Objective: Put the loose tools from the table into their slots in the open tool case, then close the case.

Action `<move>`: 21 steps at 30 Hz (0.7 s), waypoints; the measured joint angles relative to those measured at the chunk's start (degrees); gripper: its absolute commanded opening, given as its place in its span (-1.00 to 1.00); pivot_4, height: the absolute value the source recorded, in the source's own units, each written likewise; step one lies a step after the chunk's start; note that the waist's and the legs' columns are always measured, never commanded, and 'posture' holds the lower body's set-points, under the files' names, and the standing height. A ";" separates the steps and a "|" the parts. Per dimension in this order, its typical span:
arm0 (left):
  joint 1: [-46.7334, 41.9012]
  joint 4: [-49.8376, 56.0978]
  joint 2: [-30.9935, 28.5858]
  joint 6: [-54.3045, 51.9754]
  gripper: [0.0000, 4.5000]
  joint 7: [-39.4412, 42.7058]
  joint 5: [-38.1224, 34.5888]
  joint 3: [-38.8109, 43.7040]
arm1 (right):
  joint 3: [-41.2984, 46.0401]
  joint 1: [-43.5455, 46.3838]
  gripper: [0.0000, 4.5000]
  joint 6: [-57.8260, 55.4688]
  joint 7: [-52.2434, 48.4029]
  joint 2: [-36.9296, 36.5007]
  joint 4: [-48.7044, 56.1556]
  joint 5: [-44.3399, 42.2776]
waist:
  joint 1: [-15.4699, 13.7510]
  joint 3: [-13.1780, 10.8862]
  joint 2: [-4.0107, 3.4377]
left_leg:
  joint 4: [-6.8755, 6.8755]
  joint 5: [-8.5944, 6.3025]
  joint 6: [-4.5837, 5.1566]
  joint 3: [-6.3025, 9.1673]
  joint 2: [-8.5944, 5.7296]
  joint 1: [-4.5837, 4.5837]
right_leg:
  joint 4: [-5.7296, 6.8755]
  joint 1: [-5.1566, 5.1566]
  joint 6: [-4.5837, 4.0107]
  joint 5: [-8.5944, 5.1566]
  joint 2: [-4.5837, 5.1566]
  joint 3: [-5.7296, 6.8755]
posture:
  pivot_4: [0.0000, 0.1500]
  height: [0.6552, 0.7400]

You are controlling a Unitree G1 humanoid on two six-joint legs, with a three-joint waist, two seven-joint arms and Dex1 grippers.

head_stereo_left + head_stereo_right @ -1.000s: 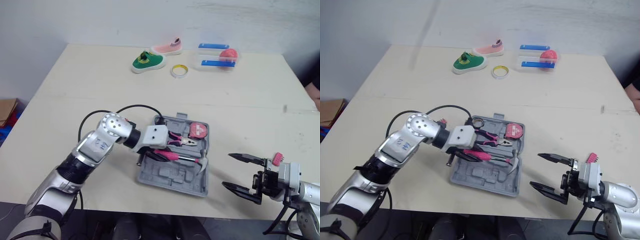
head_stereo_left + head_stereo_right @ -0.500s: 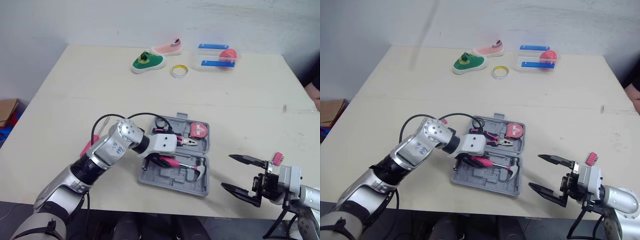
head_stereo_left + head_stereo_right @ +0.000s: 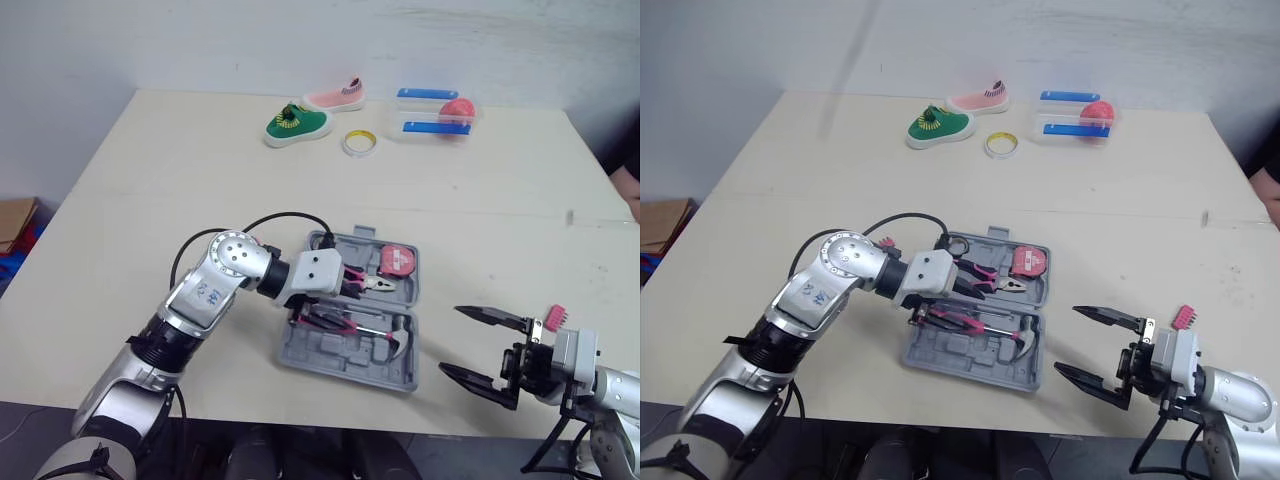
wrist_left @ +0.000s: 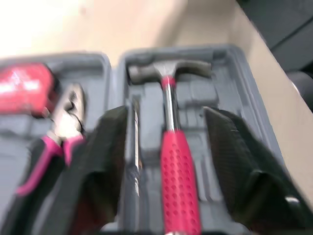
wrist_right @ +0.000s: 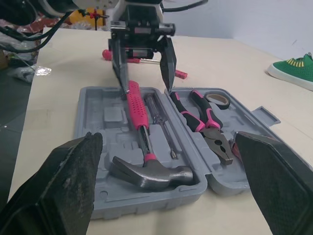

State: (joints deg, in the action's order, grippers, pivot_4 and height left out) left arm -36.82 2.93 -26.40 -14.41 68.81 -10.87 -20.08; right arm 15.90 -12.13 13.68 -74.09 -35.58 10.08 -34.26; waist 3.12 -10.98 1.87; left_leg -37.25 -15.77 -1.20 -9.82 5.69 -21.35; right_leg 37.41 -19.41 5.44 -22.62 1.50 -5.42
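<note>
Where the open tool case (image 3: 330, 350) lies flat near the front edge of the table (image 3: 150, 180), the left gripper (image 5: 144, 81) hangs low over its near half. Fingers about half open, gripping nothing. Between them sits the hammer (image 4: 173, 156), pink handle, in its slot, head toward the robot's right. A thin screwdriver (image 4: 134, 147) lies in the slot just beside it, on the hinge side. The far half of the case holds pink-handled pliers (image 3: 365, 280) and a red tape measure (image 3: 399, 261).

The right gripper (image 3: 450, 340) hovers to the right of the case, apart from it, near the table edge. Fingers wide apart, empty.

One red-handled tool (image 5: 106, 52) lies loose on the table beyond the case, behind the left gripper, partly hidden.

At the far end of the table are a green shoe (image 3: 297, 122), a pink shoe (image 3: 335, 97), a yellow tape roll (image 3: 358, 142) and a clear box (image 3: 435, 112).
</note>
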 measured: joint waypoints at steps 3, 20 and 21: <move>2.70 -1.97 0.97 3.35 -0.99 -0.75 0.02 0.53 | -0.04 0.18 1.00 0.00 -0.08 0.08 -0.83 0.37 | 0.05 0.00 0.00 | 0.01 0.00 0.00 0.00 0.00 0.00 | 0.00 -0.01 0.00 0.00 -0.03 -0.01 | 1.00 1.00; 6.18 -3.86 1.43 2.62 -0.99 -4.77 5.36 -2.91 | -0.04 -0.24 1.00 0.03 -0.16 0.27 -1.25 1.02 | 0.10 0.00 -0.01 | 0.04 0.00 0.00 0.02 -0.01 0.05 | 0.00 0.05 0.00 0.00 -0.02 0.00 | 1.00 1.00; 6.09 -3.85 1.31 3.15 -0.99 -4.77 5.79 -3.30 | -0.04 -0.24 1.00 0.06 -0.14 0.27 -1.34 1.12 | 0.08 0.00 -0.01 | 0.04 0.00 0.00 0.03 -0.01 0.05 | 0.00 0.06 0.00 0.00 -0.02 0.01 | 1.00 1.00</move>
State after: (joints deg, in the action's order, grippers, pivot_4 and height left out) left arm -30.73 -0.92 -25.09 -11.26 64.04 -5.08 -23.38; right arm 15.86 -12.37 13.73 -74.23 -35.32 8.74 -33.14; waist 3.20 -10.97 1.86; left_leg -37.21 -15.77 -1.20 -9.79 5.69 -21.30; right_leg 37.40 -19.34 5.44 -22.62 1.48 -5.41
